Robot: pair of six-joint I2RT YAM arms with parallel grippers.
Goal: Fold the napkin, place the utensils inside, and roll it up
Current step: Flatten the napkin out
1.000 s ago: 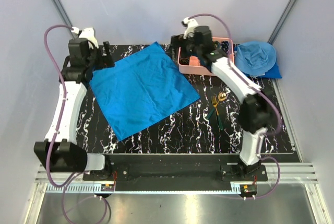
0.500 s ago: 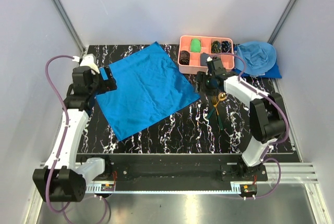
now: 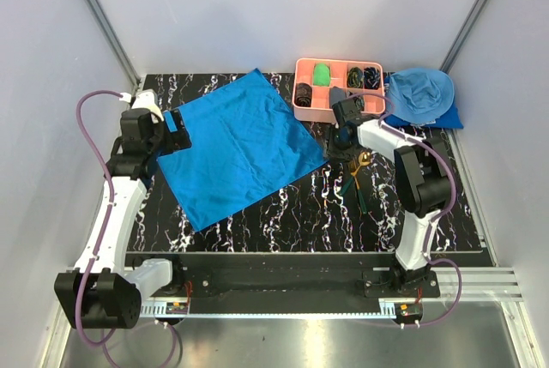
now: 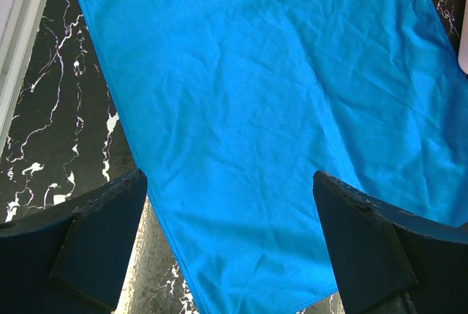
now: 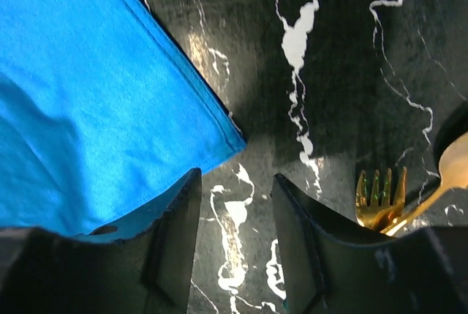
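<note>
two grippers now flank the napkin (image 3: pixel 236 147), which lies flat and unfolded on the table (image 3: pixel 283 214), one corner pointing left and one right. a second ago the right gripper (image 3: pixel 336 148) was over the tray (image 3: pixel 302 112) at the far edge and the left gripper (image 3: pixel 176 133) sat farther back by the far left of the table. since then both have come nearer, and in the last half second the right one has edged a little left toward the napkin's right corner. its wrist view shows the fingers a modest gap apart, over bare table just beside that corner, gripping nothing. the left gripper has hardly moved lately; its fingers are spread wide with the napkin's left corner lying below and outside them, also empty. the utensils (image 3: pixel 358 171) lie just right of the right gripper, fork (image 5: pixel 380 193) beside spoon (image 5: pixel 455 159), off the cloth. nothing of the task is done yet; i judge both are lining up to pinch opposite corners for the first fold, and the right one must shift onto the cloth first
</note>
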